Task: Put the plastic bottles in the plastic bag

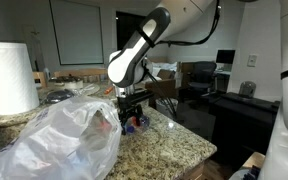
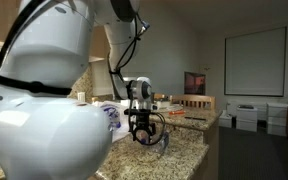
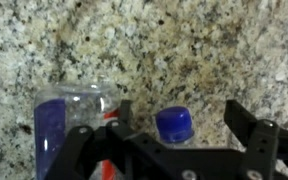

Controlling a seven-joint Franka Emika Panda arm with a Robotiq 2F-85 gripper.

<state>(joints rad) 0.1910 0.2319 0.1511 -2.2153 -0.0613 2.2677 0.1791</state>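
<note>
I'm getting flat, fairly dim indoor light in both exterior views, with no hard shadows. The plastic bag (image 1: 54, 135) is catching soft glare along its creases. In an exterior view the robot arm (image 2: 34, 100) is looming close to the lens and blurring out. The wrist view is coming through soft and grainy, with the countertop (image 3: 144, 50) evenly lit.

White arm, black gripper.
The glossy white robot arm (image 1: 154, 30) of rounded plastic shells has dark bands at its joints, and a thin black cable (image 1: 196, 40) loops beside it. Its matte black metal gripper (image 3: 179, 118) has two angular fingers (image 3: 246, 125) on bolted linkage bars, below a pale grey wrist housing (image 2: 137, 90).
</note>
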